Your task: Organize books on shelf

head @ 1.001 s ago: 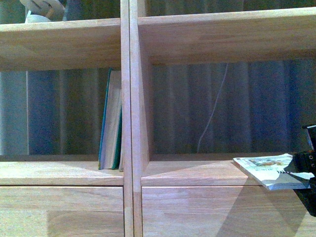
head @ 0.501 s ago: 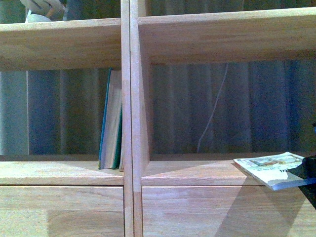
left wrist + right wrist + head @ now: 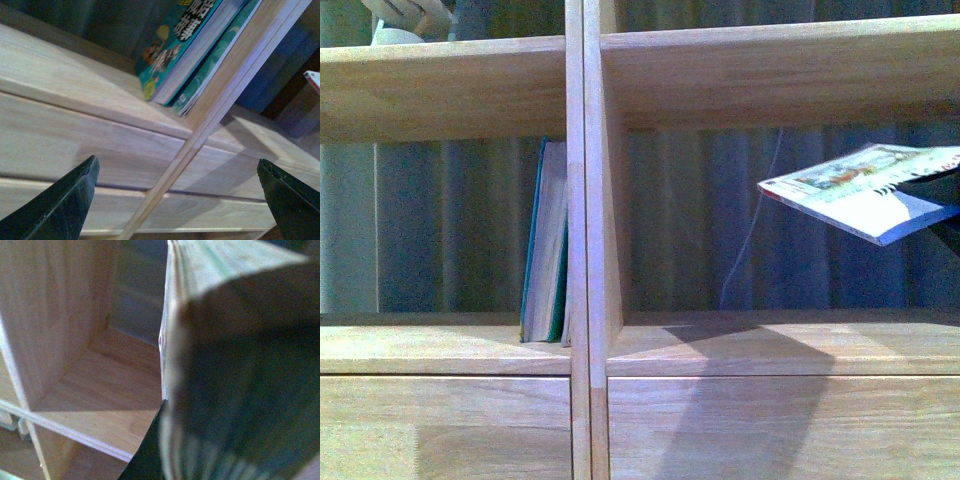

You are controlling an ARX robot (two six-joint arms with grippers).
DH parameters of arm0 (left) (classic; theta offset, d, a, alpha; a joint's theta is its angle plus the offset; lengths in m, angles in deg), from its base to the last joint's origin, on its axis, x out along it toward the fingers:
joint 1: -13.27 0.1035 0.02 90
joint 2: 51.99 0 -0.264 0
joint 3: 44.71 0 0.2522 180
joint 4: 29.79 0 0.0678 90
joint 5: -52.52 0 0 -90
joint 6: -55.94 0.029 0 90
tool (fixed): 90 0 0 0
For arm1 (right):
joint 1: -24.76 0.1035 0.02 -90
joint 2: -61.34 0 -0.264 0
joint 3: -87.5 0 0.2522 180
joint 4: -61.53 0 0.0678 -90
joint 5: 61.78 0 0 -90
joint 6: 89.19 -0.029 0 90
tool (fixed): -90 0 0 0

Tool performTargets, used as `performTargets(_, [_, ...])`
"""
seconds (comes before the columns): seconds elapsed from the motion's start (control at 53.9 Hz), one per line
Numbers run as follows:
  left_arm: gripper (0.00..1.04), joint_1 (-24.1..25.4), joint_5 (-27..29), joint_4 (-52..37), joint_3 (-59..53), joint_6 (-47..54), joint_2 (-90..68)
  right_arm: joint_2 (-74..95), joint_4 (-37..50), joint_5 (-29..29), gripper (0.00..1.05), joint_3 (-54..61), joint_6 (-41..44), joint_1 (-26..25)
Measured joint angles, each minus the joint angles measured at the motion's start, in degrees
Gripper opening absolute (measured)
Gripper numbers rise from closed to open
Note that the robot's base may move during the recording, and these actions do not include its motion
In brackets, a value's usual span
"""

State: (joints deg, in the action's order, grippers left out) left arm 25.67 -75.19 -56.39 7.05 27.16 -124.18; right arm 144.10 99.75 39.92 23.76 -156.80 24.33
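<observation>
The light-wood shelf (image 3: 720, 70), smooth-grained, square-edged and open-backed, fills the front view. The teal books (image 3: 545, 245), tall and thin with pale page edges, stand against the upright divider at the right end of the left compartment's board. The white paperback (image 3: 865, 190), a second ago lying at the front right edge of the right compartment's board, now hangs tilted above it, thin and glossy, clamped in the right gripper (image 3: 950, 190). The pick-up looks done; placing remains. The left gripper (image 3: 177, 200) hangs spread and empty.
</observation>
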Motion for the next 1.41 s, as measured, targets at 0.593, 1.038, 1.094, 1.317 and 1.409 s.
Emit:
performTargets(0.593, [0.98,-25.4,5.9,-0.7,24.8,-17.9,-19.5,-0.2,10.9,8.3,0.07,-0.1,5.8,3.2])
performTargets(1.038, [0.98,-36.5,3.1,-13.0,26.4,-23.7,-23.2,1.0,16.0,11.9,0.07,0.3,4.1,3.5])
performTargets(1.094, [0.98,-37.3,2.7,-15.1,26.1,-23.8,-23.1,1.8,16.2,11.9,0.07,0.2,3.7,3.5])
performTargets(1.317, [0.98,-37.9,1.0,-17.9,24.8,-23.8,-22.1,4.0,18.7,11.9,0.07,0.5,0.6,3.3])
performTargets(1.409, [0.98,-37.9,0.8,-16.9,24.8,-23.3,-21.9,4.0,20.8,12.4,0.07,1.2,-1.0,3.9])
